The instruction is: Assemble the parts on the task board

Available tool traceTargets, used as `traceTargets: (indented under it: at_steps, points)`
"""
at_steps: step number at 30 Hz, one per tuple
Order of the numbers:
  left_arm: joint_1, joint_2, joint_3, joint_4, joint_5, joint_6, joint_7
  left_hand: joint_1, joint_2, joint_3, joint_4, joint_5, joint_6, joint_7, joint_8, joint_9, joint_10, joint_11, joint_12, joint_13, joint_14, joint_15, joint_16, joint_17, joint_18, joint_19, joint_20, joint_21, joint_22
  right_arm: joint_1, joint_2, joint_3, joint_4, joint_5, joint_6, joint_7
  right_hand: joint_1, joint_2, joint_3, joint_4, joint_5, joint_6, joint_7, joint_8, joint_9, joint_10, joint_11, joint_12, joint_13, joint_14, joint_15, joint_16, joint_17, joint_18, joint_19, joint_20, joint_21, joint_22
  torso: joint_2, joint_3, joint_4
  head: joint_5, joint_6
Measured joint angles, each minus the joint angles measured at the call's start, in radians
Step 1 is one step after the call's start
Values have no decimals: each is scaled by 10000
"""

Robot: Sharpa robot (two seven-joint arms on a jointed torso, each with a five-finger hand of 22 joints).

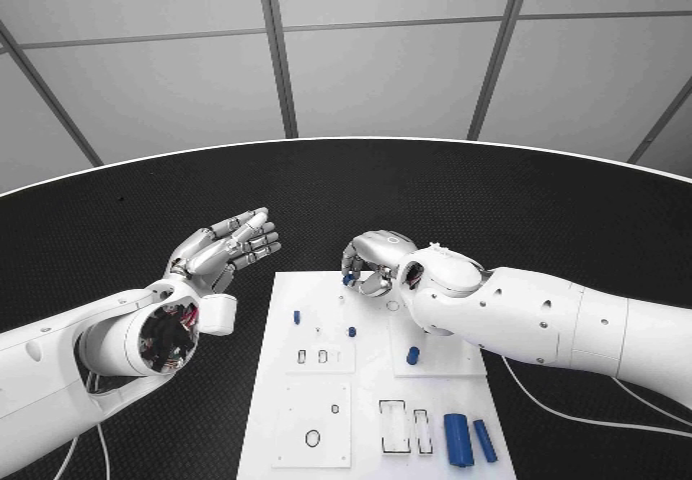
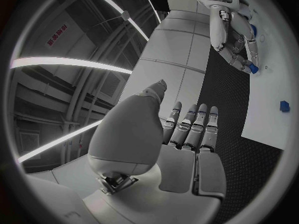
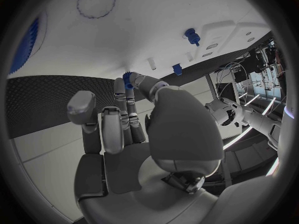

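One small blue part [image 1: 349, 280] is pinched in the right hand [image 1: 374, 263] over the board's [image 1: 320, 395] far edge; left hand [image 1: 227, 247] hovers open, beside the board.

Light is even and fairly bright, nearly colourless. The white task board [image 1: 433, 290] glares against the dark surface [image 1: 130, 230], with soft shadows. Both wrist views bend straight edges strongly toward the rim, and bright ceiling light strips [image 2: 69, 62] streak across the left one.
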Motion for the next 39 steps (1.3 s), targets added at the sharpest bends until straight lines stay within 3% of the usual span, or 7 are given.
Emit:
traceTargets:
  at_steps: [11,13,14,19,25,34,39]
  points:
    - [0,9,0,-1,0,10,-10,0,0,0,0,0,0,0,0,1,1,0,0,0,0,0,0,1,1,0,0,0,1,0,154,-1,-114,0,17,-4,-8,6,-2,1,-1,-77,36,-4,21,-56,92,-52,34,0,0,0,-1,0,0,0,0,-1,5,-5,7,-7,-9]
    - [0,10,0,1,0,13,-15,0,0,0,0,0,0,0,0,1,1,0,0,0,0,0,0,1,0,0,0,0,1,0,179,-1,-148,0,47,-12,-181,-34,18,18,-1,-434,205,-190,608,-410,218,-282,-5,-19,20,0,-2,0,-1,2,-2,-8,5,-5,7,-7,-9]
    - [0,10,0,1,0,14,-17,0,0,0,0,0,0,0,0,1,1,0,0,0,0,0,0,1,1,0,0,0,1,1,187,-1,-163,0,69,-13,-282,-53,73,73,-1,-661,292,-335,694,-725,251,-470,-104,-16,115,0,-2,0,-44,44,-35,-44,5,-5,7,-7,-9]
    - [0,8,0,-4,0,5,-23,8,-8,7,-7,0,0,0,0,1,-4,4,0,1,-4,-4,-8,-1,1,0,0,0,1,1,211,-2,-235,0,236,-53,-567,-437,156,153,-83,-1520,534,-989,490,-1530,591,-926,-308,-16,340,-50,-2,1,-310,310,-395,-443,5,-5,10,-7,-13]
    - [0,4,0,-10,0,-7,-29,38,-38,41,-41,0,0,0,0,-9,-72,1,0,-8,-40,-40,-41,-9,0,0,0,0,2,1,134,-3,-190,0,320,-126,-591,-665,101,208,-84,-1743,378,-1133,456,-1744,630,-992,-379,19,375,-107,-3,0,-381,382,-563,-658,0,1,10,-6,-19]
    - [0,3,0,-67,0,-7,-34,38,-38,41,-41,0,0,0,0,-9,-71,1,0,-7,-74,-3,-41,-8,0,0,0,0,2,1,-493,-4,621,0,-20,-243,-607,-681,25,283,-31,-1624,275,-1162,484,-1709,602,-933,-378,19,375,-107,-3,0,-414,414,-563,-634,-14,33,-12,-31,1]
    - [-2,47,0,-162,0,36,-40,38,-38,41,-41,0,0,0,0,-8,-71,1,0,-7,-73,-3,-41,-8,0,0,0,0,3,1,-1317,25,1585,108,-657,-339,-607,-681,14,431,168,-1262,419,-1066,576,-1088,467,-556,-314,19,375,-107,-4,0,-338,338,-563,-493,-54,77,-54,-70,33]
